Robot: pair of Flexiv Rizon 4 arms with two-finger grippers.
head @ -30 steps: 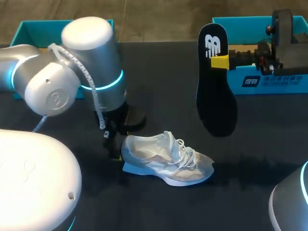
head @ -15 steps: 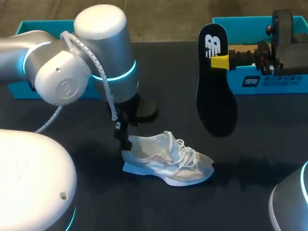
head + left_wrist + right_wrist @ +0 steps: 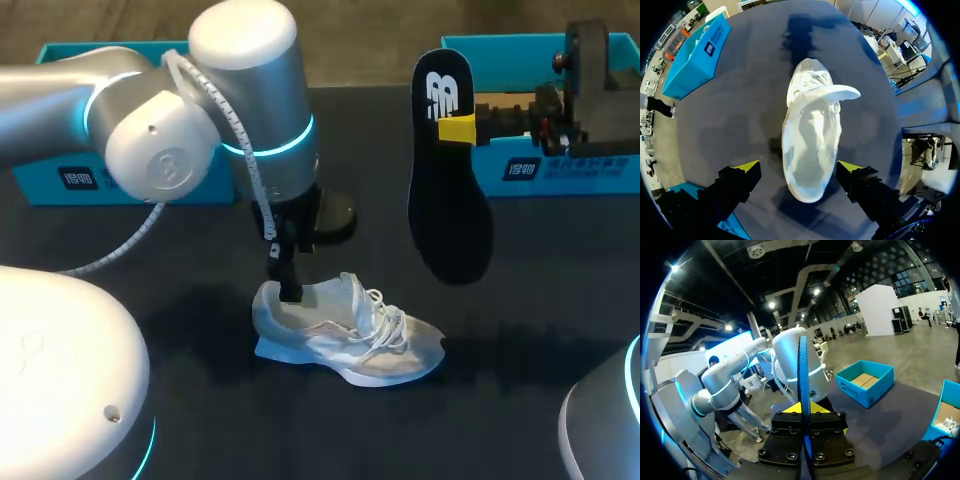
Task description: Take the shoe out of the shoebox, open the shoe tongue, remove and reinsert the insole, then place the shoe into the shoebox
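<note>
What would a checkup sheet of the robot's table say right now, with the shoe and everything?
Surface: dark table.
Job's things: white shoe resting on its sole on the table; black insole held in the air, out of the shoe; blue shoebox rear right; second blue box rear left.
Clutter: nothing seen.
Grippers: left gripper open, a finger on either side of the shoe's heel; right gripper shut on the insole.
Cables: white coiled cable along the left arm.
Surroundings: large hall with people and equipment.
</note>
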